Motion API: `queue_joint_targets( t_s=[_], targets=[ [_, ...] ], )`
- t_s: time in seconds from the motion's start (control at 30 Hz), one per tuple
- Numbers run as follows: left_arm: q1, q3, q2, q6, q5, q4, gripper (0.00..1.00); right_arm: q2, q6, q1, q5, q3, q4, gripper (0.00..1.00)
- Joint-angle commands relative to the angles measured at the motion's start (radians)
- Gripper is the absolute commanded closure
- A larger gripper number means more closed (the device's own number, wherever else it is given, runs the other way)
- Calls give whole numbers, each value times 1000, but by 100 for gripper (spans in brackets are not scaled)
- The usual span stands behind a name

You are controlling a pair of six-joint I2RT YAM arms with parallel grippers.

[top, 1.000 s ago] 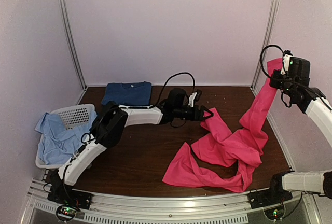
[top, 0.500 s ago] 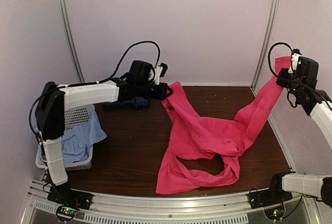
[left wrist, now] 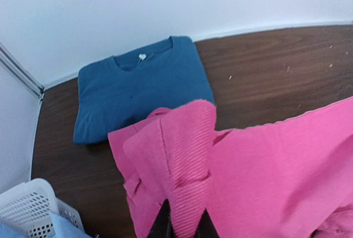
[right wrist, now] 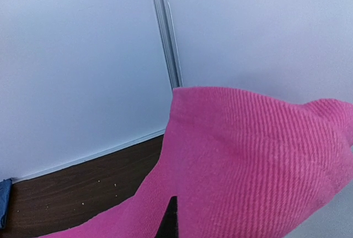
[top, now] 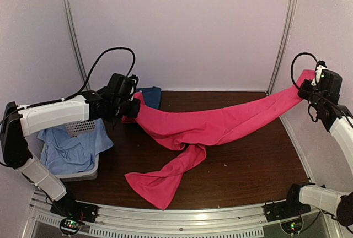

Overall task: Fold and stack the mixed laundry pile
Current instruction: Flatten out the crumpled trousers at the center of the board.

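The magenta-pink shirt hangs stretched across the table between both grippers, and a loose part droops onto the front of the table. My left gripper is shut on the shirt's ribbed left end; its dark fingertips pinch the fabric. High at the right, my right gripper is shut on the other end. The folded dark blue T-shirt lies at the back left, just behind the left gripper, and shows whole in the left wrist view. The pale light-blue cloth lies in the basket.
A white slotted basket stands at the left edge of the table, its rim also in the left wrist view. Metal frame posts rise at the back corners. The brown table shows bare at the front right.
My left gripper closed on the pink shirt near the table's middle and swung back-left with it. The shirt rose from a heap into a taut band. The right gripper barely moved.
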Motion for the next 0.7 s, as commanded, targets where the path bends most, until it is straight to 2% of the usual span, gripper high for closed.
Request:
queue_joint_targets(
  t_s=[0.0, 0.2, 0.4, 0.6, 0.67],
  targets=[
    [-3, -28, -81, 1, -39, 24, 100, -37, 25, -34, -1, -47, 33, 100],
    [17, 76, -43, 41, 93, 18, 100, 0, 54, -62, -25, -48, 40, 100],
    [37, 317, 44, 33, 211, -112, 100, 55, 58, -79, -4, -52, 24, 100],
    [51, 595, 144, 19, 164, -334, 100, 67, 75, -123, 9, -33, 37, 100],
    [52, 630, 154, 28, 164, -346, 100, 65, 82, -137, -1, -27, 45, 100]
  ],
)
